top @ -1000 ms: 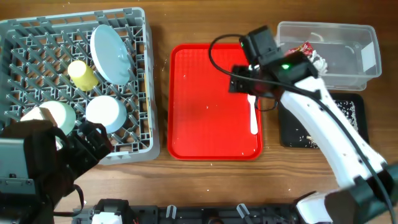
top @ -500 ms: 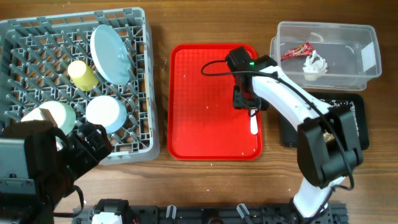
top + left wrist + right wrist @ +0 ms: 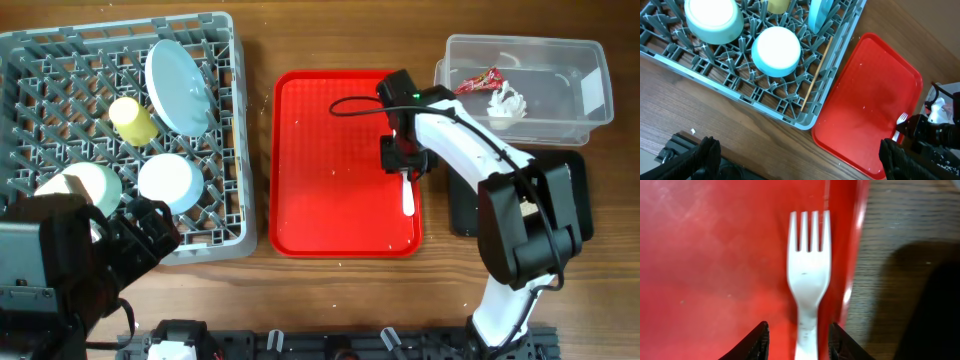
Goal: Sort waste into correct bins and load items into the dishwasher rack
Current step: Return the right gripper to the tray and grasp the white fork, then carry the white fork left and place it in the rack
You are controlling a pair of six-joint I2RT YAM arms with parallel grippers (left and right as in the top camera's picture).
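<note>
Wooden desk [image 3: 340,285] carries everything. Right hand [image 3: 799,342] hangs open over the white plastic fork [image 3: 809,275], one finger on either side of its handle. The fork lies along the 3 o'clock edge of the red tray [image 3: 330,170]. At 1 o'clock from that hand sits the clear tub [image 3: 560,115], holding the red wrapper [image 3: 478,80] and white napkin [image 3: 507,102]. At 4 o'clock is the black tray [image 3: 577,195], partly hidden by the arm. At 9 o'clock stands the grey rack [image 3: 232,120] with plate [image 3: 178,85], yellow cup [image 3: 131,120], white bowl [image 3: 168,182] and pale green bowl [image 3: 85,185]. Left hand [image 3: 797,160] hovers at the rack's 6 o'clock, fingers spread wide, empty.
</note>
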